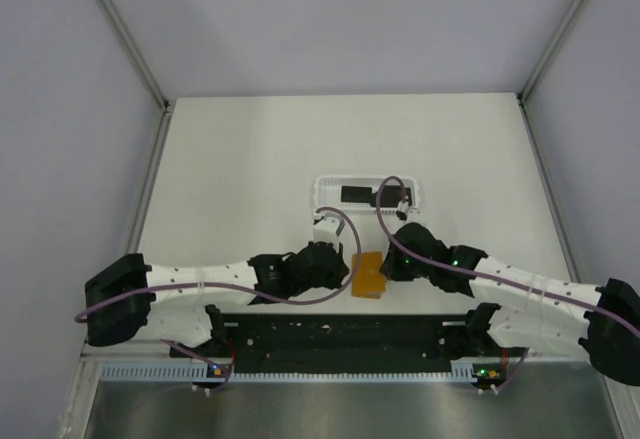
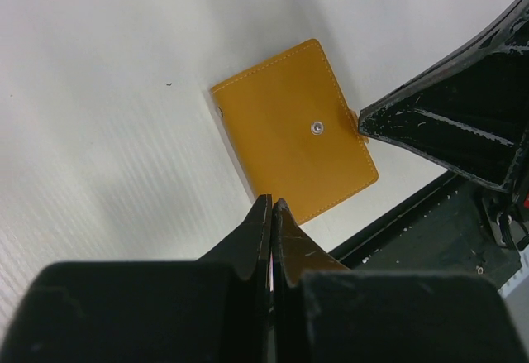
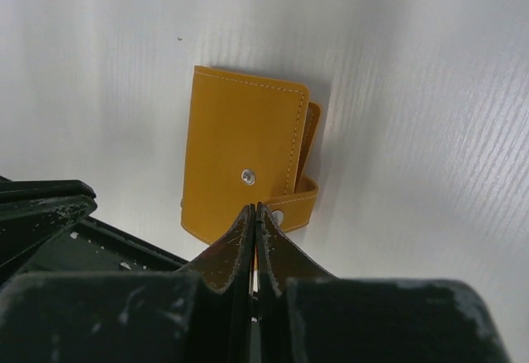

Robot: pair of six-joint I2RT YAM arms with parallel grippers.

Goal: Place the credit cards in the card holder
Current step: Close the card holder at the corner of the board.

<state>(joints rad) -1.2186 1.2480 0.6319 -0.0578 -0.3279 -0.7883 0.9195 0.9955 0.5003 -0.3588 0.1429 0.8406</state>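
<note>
The orange card holder (image 1: 368, 275) lies folded shut on the white table between my two grippers. It also shows in the left wrist view (image 2: 293, 127) and in the right wrist view (image 3: 244, 160), where its snap tab (image 3: 295, 207) hangs loose at the side. My left gripper (image 1: 341, 265) (image 2: 271, 203) is shut and empty, its tips at the holder's left edge. My right gripper (image 1: 393, 259) (image 3: 254, 208) is shut and empty, its tips at the holder's right edge by the tab. A dark credit card (image 1: 355, 195) lies in the white tray behind.
The long white slotted tray (image 1: 328, 185) stands just behind the grippers, with another dark item (image 1: 392, 197) in it under a purple cable. The black base rail (image 1: 340, 337) runs along the table's near edge, close to the holder.
</note>
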